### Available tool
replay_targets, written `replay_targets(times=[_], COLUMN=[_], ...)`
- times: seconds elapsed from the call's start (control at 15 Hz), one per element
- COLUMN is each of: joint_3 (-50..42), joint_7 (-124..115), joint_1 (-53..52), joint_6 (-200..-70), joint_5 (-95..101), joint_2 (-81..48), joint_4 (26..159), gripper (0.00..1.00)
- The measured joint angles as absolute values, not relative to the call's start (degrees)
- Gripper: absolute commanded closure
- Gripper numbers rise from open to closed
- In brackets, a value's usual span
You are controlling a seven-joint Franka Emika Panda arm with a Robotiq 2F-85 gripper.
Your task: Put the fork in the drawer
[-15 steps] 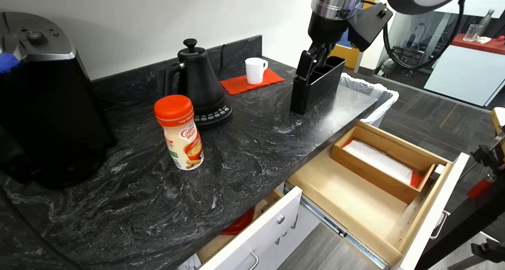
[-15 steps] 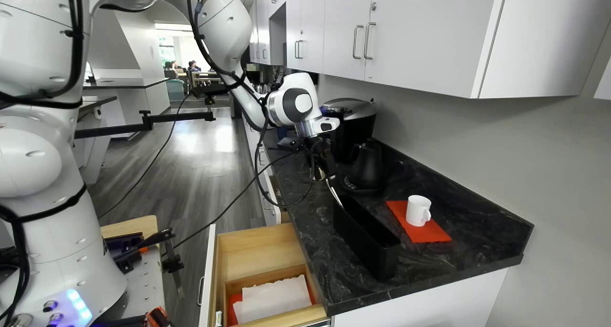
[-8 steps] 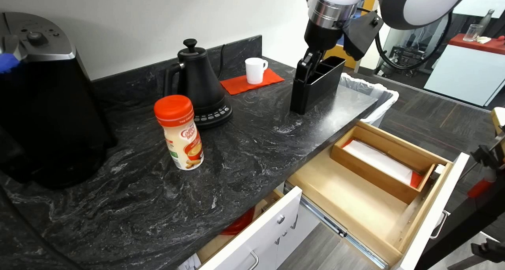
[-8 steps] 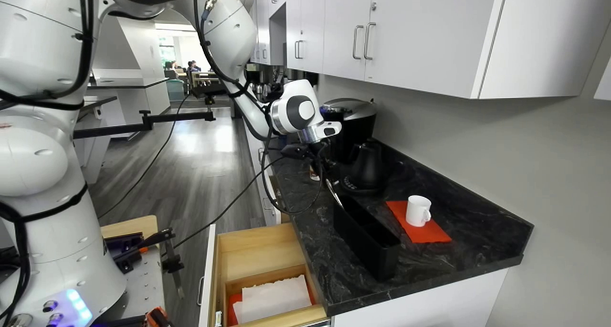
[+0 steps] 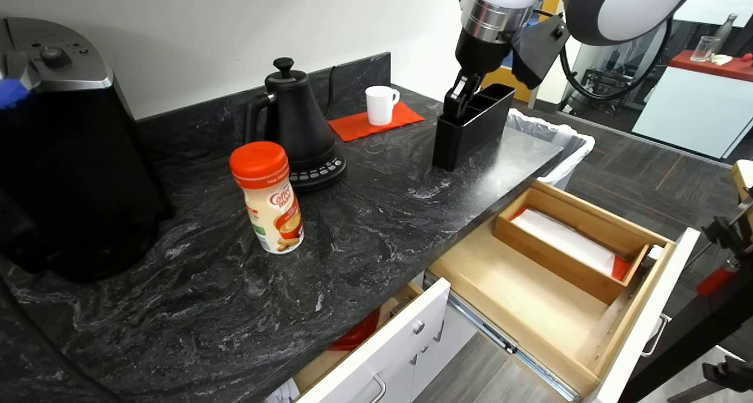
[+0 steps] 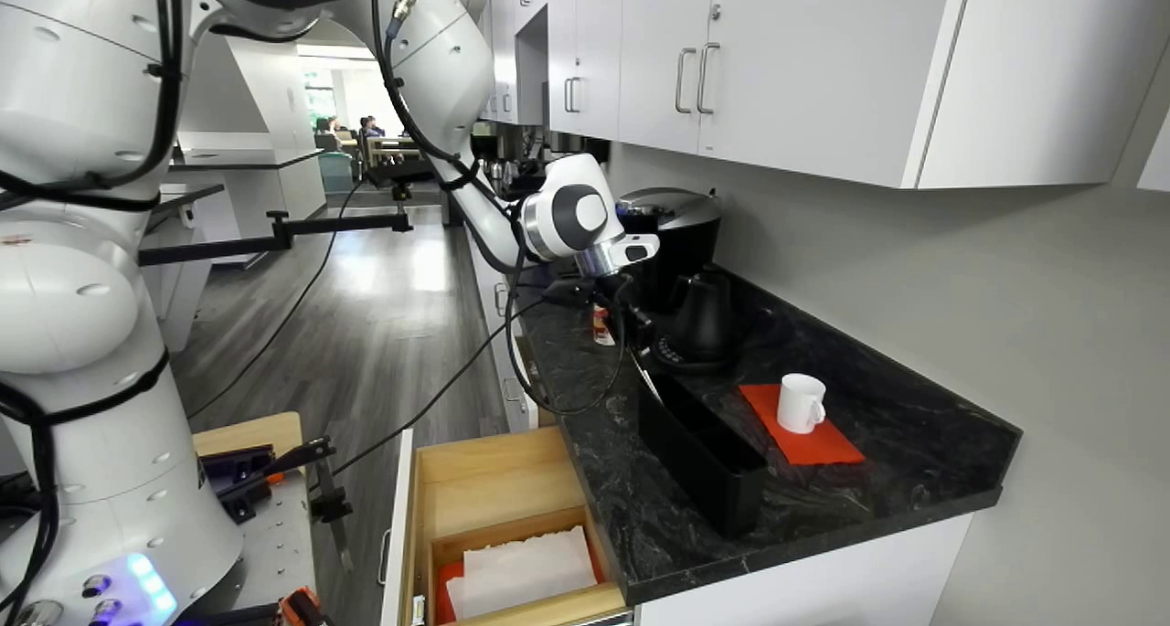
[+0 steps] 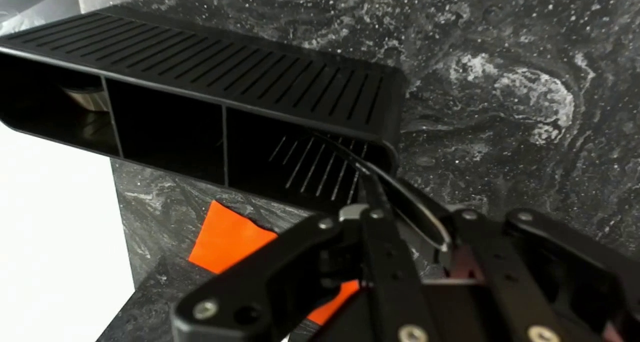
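A slim metal utensil, taken as the fork (image 7: 427,211), leans out of the end compartment of a black holder (image 7: 250,82); its lower end is hidden inside, so no tines show. My gripper (image 7: 372,172) is shut on its handle, with the handle's top end sticking up between the finger linkages. In an exterior view the gripper (image 5: 457,110) stands at the holder's near end, and a bright strip of the fork (image 6: 649,384) shows in an exterior view too. The drawer (image 5: 535,294), pulled out below the counter edge, holds a wooden divider tray with white and red paper.
A white mug (image 5: 379,106) sits on a red napkin (image 5: 347,127) beside the holder. Further along the counter are a black kettle (image 5: 300,123), a creamer bottle (image 5: 273,203) and a coffee maker (image 5: 65,156). Another drawer front (image 5: 388,344) stands partly out. Wall cabinets (image 6: 795,68) hang above.
The arm has come down to the holder's end. My gripper's jaws, apart a second ago, have closed on the fork's handle. Drawer and holder have stayed in place.
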State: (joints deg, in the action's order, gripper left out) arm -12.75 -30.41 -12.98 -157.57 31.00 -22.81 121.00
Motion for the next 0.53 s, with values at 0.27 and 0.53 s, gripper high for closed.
replay_targets(times=[0.27,0.53], joint_3=[-15.28,-15.69], joint_7=[-32.12,-34.16], joint_1=[-14.02,-14.11], joint_6=[-157.1,-152.33], joint_5=[33.03,33.06], joint_2=[-22.58,-19.53], joint_4=[119.32,116.44], gripper=[0.98,0.98])
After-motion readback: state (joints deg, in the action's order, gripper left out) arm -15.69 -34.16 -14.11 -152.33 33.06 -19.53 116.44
